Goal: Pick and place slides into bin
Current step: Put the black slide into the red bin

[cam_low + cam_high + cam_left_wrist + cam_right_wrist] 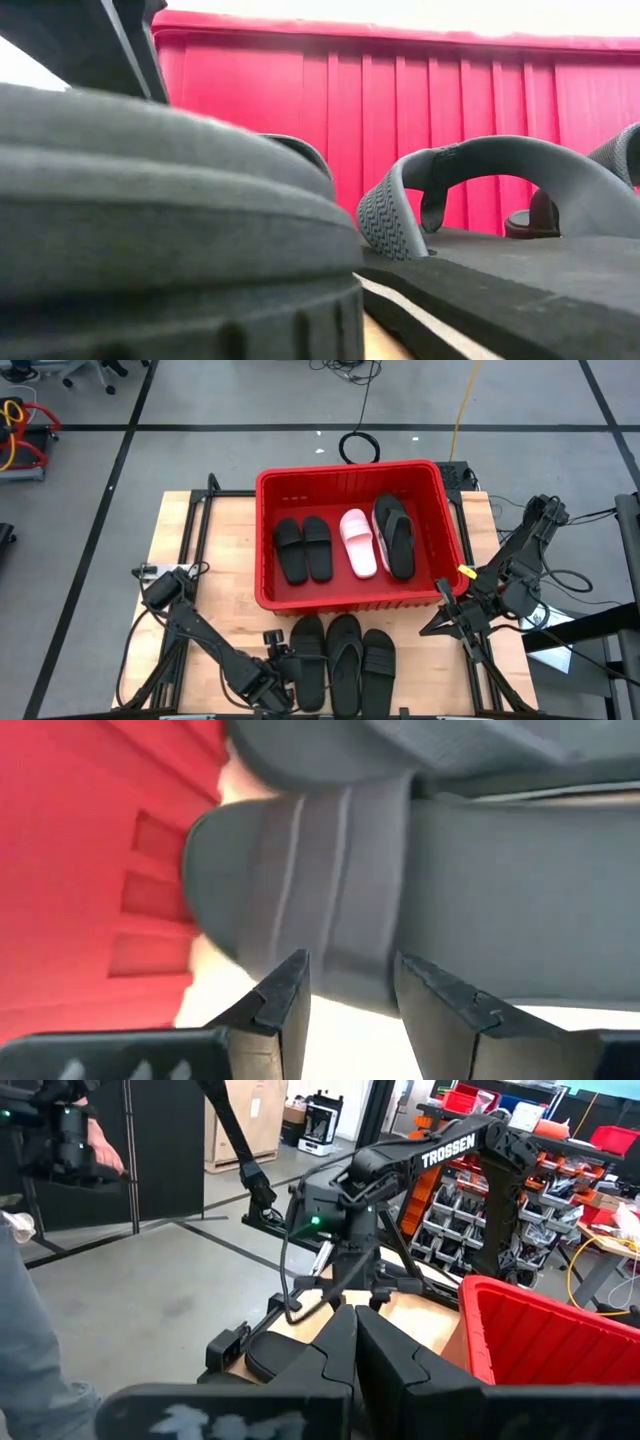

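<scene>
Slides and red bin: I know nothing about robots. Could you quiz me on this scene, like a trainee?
1. True or false: the pink slide lies inside the red bin.
2. How many black slides lie on the table in front of the bin? A) two B) three C) five
3. Which arm's end effector is at those slides?

Key: 1 true; 2 B; 3 the left end effector.

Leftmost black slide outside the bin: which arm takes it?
Left. Its claw is open at the leftmost black slide, fingers still above it. The right claw sits shut off the bin's right corner.
</scene>
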